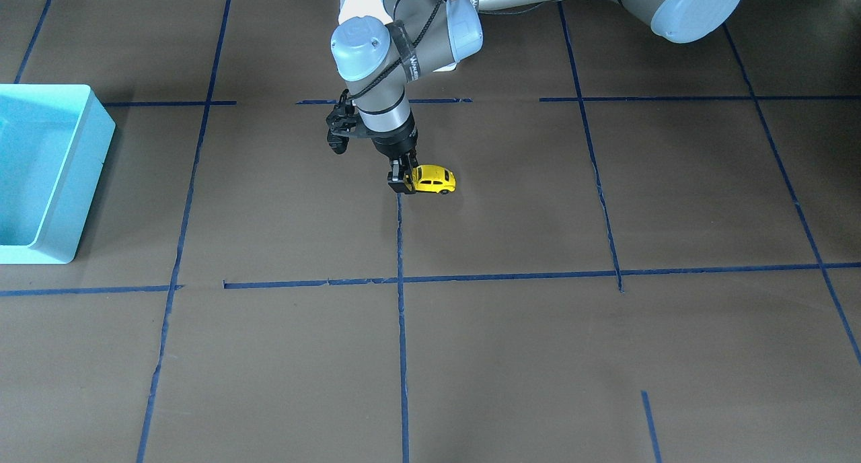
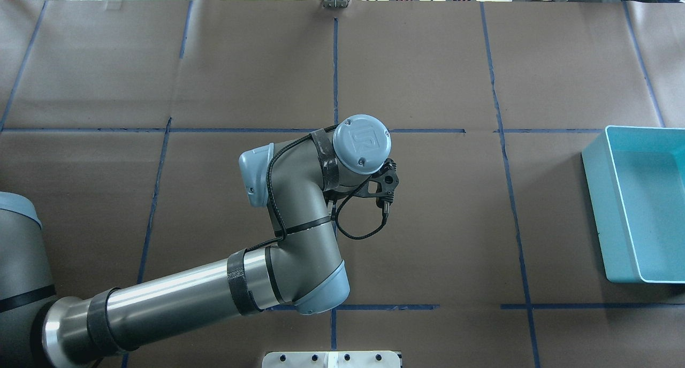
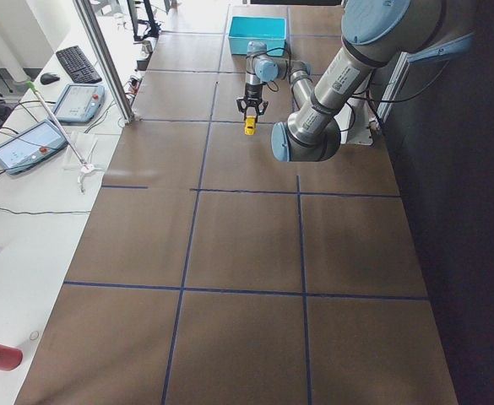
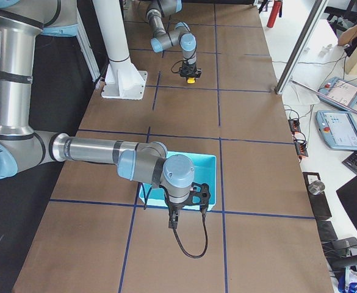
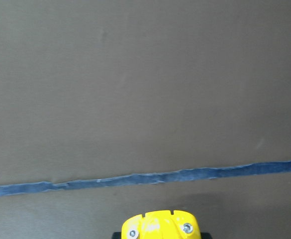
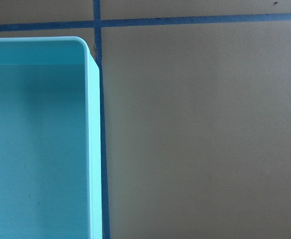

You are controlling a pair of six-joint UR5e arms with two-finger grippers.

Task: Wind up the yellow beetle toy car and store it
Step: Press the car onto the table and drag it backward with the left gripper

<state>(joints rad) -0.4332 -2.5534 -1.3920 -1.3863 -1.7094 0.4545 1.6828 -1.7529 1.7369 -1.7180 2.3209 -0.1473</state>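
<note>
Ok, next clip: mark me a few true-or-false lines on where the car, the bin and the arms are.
1. The left gripper grips the yellow beetle toy car. True.
2. The car lies in the teal bin. False: it is in the gripper, well apart from the bin.
3. The bin stands on the robot's left side. False: it is on its right side.
4. The right arm hangs at the bin's edge. True.

left gripper [image 4: 191, 73]: far, yellow beetle toy car [image 4: 191, 79] at fingertips | right arm [image 4: 99, 149]: near, wrist above teal bin [image 4: 211, 160] rim, cable hanging below
</note>
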